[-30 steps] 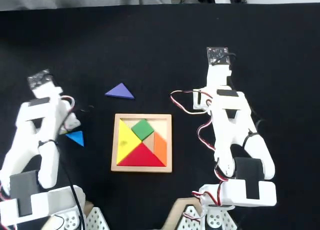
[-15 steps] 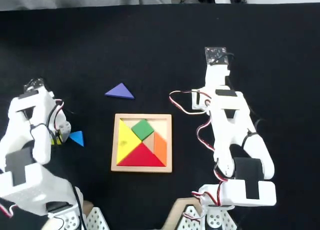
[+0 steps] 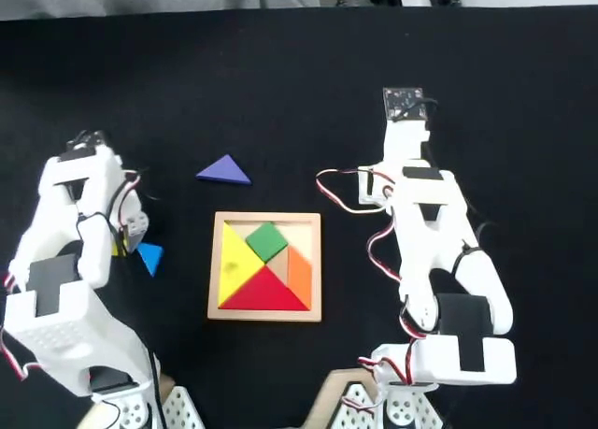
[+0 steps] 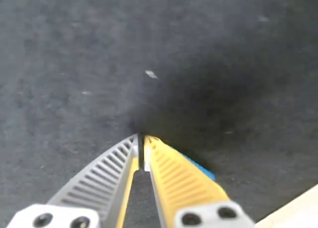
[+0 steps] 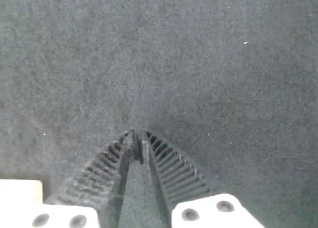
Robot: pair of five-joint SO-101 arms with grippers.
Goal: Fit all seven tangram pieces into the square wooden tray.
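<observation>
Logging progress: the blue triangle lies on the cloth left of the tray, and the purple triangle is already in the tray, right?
No. The high view shows the purple triangle on the black cloth outside the wooden tray, beyond its far edge. The blue triangle does lie left of the tray.

My views
High looks down over the table (image 3: 299, 64); wrists sit close above it, left sharing the blue piece (image 3: 149, 258).
</observation>
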